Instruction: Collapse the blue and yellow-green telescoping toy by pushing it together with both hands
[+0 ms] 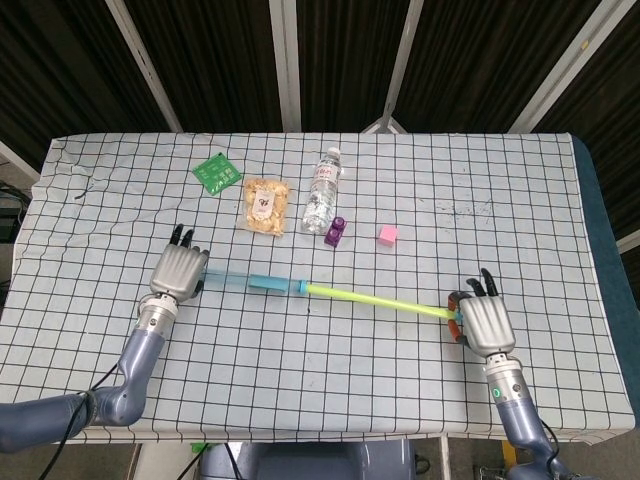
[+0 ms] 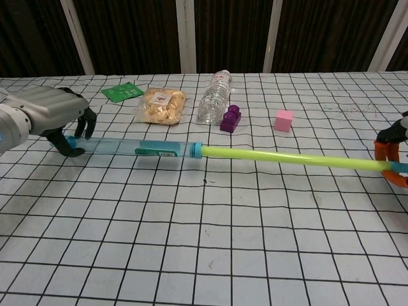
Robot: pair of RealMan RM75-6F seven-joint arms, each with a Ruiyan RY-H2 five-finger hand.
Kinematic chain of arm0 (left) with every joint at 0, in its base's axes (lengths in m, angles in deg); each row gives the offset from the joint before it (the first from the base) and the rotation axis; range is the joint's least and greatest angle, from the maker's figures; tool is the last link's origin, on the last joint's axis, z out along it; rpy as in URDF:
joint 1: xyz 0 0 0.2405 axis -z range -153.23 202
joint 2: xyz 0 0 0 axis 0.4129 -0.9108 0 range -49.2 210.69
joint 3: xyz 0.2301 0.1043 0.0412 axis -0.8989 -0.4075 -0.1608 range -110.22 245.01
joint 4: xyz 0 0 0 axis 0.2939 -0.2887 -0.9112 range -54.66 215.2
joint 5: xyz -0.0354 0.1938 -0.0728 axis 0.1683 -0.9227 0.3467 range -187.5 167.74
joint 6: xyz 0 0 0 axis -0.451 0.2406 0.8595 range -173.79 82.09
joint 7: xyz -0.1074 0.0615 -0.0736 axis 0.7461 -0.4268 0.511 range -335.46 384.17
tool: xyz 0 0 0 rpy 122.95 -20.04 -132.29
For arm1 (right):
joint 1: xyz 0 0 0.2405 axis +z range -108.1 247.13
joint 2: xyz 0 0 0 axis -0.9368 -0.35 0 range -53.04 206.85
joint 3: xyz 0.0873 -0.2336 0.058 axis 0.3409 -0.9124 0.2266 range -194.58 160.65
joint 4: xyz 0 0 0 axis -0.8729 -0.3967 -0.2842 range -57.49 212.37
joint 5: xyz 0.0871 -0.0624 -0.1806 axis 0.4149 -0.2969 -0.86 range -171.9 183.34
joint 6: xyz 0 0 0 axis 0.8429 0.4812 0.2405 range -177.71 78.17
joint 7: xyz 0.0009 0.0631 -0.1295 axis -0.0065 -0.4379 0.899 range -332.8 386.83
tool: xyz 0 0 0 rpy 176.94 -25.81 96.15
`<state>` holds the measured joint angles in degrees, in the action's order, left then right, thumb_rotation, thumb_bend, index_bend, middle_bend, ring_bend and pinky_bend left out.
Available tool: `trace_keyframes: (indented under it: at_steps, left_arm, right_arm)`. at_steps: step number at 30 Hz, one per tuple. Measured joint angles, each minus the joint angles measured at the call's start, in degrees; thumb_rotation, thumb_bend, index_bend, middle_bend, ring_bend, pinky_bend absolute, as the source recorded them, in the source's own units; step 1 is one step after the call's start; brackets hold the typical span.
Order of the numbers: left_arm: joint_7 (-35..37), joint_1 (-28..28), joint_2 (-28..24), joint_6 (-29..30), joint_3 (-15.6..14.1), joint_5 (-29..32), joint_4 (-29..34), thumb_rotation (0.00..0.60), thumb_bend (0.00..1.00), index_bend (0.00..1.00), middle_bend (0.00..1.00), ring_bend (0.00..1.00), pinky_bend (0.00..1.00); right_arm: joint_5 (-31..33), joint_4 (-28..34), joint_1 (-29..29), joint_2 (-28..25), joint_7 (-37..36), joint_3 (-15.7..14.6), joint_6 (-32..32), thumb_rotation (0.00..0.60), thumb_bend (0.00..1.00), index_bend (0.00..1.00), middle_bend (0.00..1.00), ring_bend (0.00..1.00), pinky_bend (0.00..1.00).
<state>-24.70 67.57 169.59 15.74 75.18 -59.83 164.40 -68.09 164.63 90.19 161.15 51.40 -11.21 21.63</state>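
Now telescoping toy (image 1: 320, 292) spans between both — left robot hand (image 1: 178, 270), right robot hand (image 1: 483, 322) grip ends.

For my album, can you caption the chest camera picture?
Two robot hands, left hand and right hand, hold the ends of a blue and yellow-green telescoping toy.

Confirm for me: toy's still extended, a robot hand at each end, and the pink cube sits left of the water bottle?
Not quite. In the head view the pink cube sits right of the water bottle, beyond the purple brick. The rest stands.
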Motion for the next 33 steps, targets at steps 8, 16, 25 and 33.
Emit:
trace_keyframes:
  at_steps: [8,16,25,33]
  left_arm:
    - [0.2,-0.5,-4.3,1.0,-1.3,-2.4,6.6,0.600,0.55,0.54,0.57,0.11,0.01]
    - [0.3,-0.7,-6.5,2.3,-2.0,-4.5,12.3,0.600,0.55,0.54,0.57,0.11,0.01]
    - [-1.2,-0.2,-6.0,3.8,-2.2,-5.2,16.8,0.600,0.55,0.54,0.57,0.11,0.01]
    - [-3.3,0.3,-5.1,5.3,-2.8,-6.2,20.5,0.600,0.55,0.54,0.57,0.11,0.01]
  right_arm:
    - [0.2,2.3,0.8,0.1,0.3,1.3,0.1,0.600,0.46,0.80,0.57,0.21,0.00]
    - [1.2,4.8,0.8,-0.2,1.5,1.6,0.3,0.600,0.46,0.80,0.57,0.21,0.00]
    - [1.6,7.0,0.9,-0.7,2.9,2.0,0.8,0.600,0.46,0.80,0.57,0.21,0.00]
    - [1.7,9.7,1.5,-0.8,4.8,2.0,0.9,0.600,0.46,0.80,0.57,0.21,0.00]
